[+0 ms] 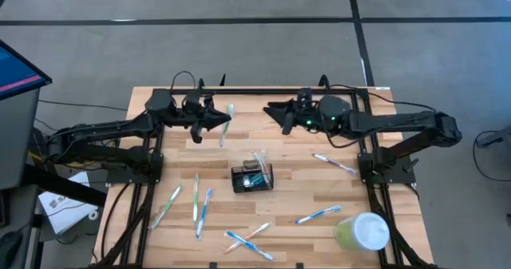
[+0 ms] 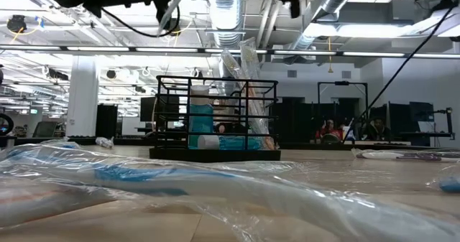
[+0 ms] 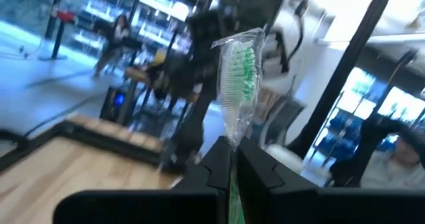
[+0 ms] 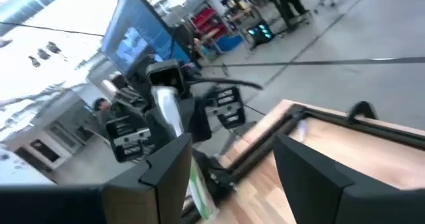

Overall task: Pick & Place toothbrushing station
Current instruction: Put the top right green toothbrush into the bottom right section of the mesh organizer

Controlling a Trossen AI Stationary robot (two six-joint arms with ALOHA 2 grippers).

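green bristles show on the wrapped toothbrush (image 1: pixel 226 124) pinched tight in the left claw (image 1: pixel 221 122), high over the wooden tabletop (image 1: pixel 295 181). the right claw (image 1: pixel 275 109) is held partly open and empty. the toothbrushing station (image 1: pixel 252 177) sits mid-tabletop. the slippery wrap could slide out. a big workshop room is seen behind

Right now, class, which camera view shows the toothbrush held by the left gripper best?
The left wrist view: the wrapped green toothbrush fills the middle, its bristles clear, clamped in the left gripper. The high view shows it small; the right wrist view shows it blurred; the low view barely shows it.
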